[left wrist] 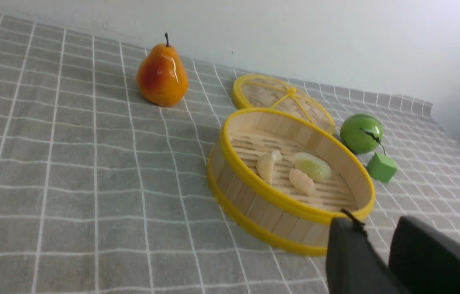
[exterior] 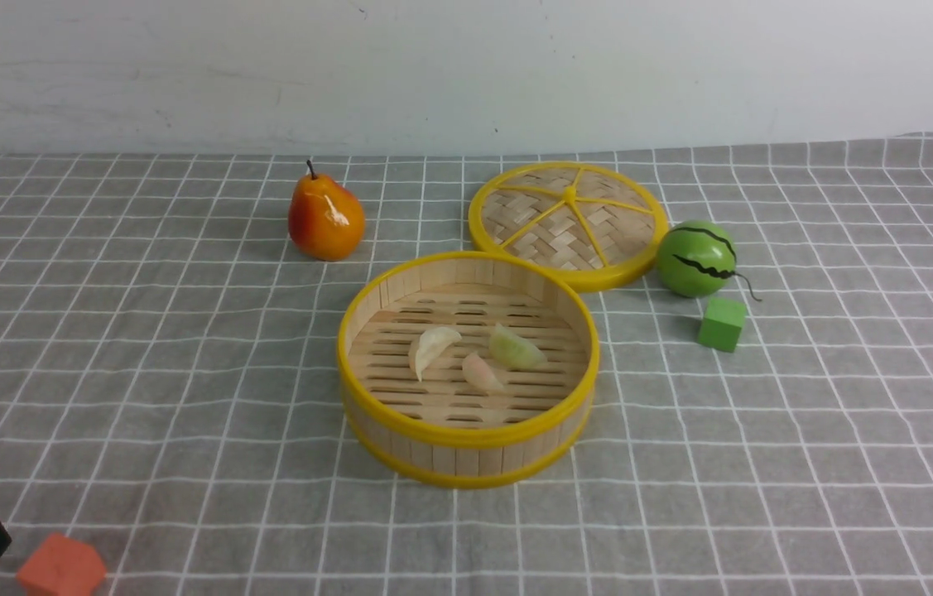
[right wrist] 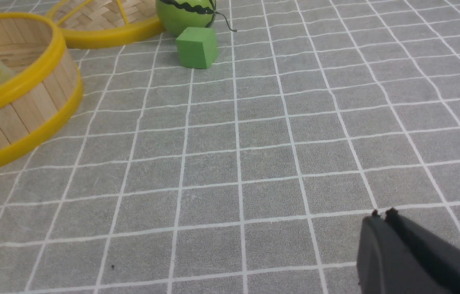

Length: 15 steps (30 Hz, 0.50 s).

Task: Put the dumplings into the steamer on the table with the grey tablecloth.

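Left hand (left wrist: 378, 245): nearest the camera, clear of the steamer's near wall; fingers parted by a narrow gap with nothing between them.
Right hand (right wrist: 381, 216): low over bare cloth, fingertips pressed together, empty.
Counter (exterior: 143, 372): grey tablecloth (exterior: 805, 430) with thin white squares lies flat under everything.
Steamer (exterior: 466, 434): beyond and just beside the left hand, well off to the side of the right hand; round bamboo basket, slatted floor, yellow rims, upright and uncovered.
Dumplings: whitish dumpling (exterior: 431, 348), pinkish dumpling (exterior: 481, 372) and pale green dumpling (exterior: 514, 348) all rest on the slats, small, glossy, crescent-shaped, close together near the middle.
Progress: judged complete; all three are inside and none shows on the cloth.
Left to do: apparently nothing but clearing the arms.
Lid (exterior: 569, 223): beyond the steamer, flat on the cloth, touching or nearly touching its far rim.
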{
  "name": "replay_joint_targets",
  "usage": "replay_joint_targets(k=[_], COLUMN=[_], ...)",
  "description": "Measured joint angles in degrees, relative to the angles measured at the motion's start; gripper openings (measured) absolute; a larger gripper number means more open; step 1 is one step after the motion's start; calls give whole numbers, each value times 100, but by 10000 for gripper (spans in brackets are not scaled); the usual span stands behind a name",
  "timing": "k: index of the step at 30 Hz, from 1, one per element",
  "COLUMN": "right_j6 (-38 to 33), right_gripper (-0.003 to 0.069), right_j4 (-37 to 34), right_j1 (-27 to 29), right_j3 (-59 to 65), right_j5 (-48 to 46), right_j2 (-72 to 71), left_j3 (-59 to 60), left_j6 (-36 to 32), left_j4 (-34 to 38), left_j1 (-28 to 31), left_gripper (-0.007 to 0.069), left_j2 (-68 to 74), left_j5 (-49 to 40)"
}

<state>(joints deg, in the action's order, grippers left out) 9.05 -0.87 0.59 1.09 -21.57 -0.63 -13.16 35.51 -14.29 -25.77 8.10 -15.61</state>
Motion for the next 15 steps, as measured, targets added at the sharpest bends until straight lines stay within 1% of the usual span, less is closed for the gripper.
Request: replay_joint_targets(k=[1, 3, 5, 6, 9, 13, 15], right_j6=[0, 0, 0, 0, 0, 0, 0], right_gripper=[-1, 0, 1, 2, 5, 10, 13], right_j4=[0, 0, 0, 0, 0, 0, 0], right_j1=[0, 0, 0, 0, 0, 0, 0], right_j3=[0, 0, 0, 0, 0, 0, 0], right_j5=[0, 0, 0, 0, 0, 0, 0], right_j2=[0, 0, 0, 0, 0, 0, 0], left_j3=[257, 471, 754, 922, 1187, 1460, 1476], left_j6=[-13, -117, -351, -570, -1072, -1827, -2053], left_j4=[101, 217, 313, 344, 456, 706, 829], left_j1=[383, 717, 1171, 1398, 1809, 2172, 2263], left_gripper=[46, -8, -14, -14, -14, -14, -14], left_j2=[0, 0, 0, 0, 0, -11, -81], left_j5=[474, 849, 1190, 1325, 1476, 1474, 1365])
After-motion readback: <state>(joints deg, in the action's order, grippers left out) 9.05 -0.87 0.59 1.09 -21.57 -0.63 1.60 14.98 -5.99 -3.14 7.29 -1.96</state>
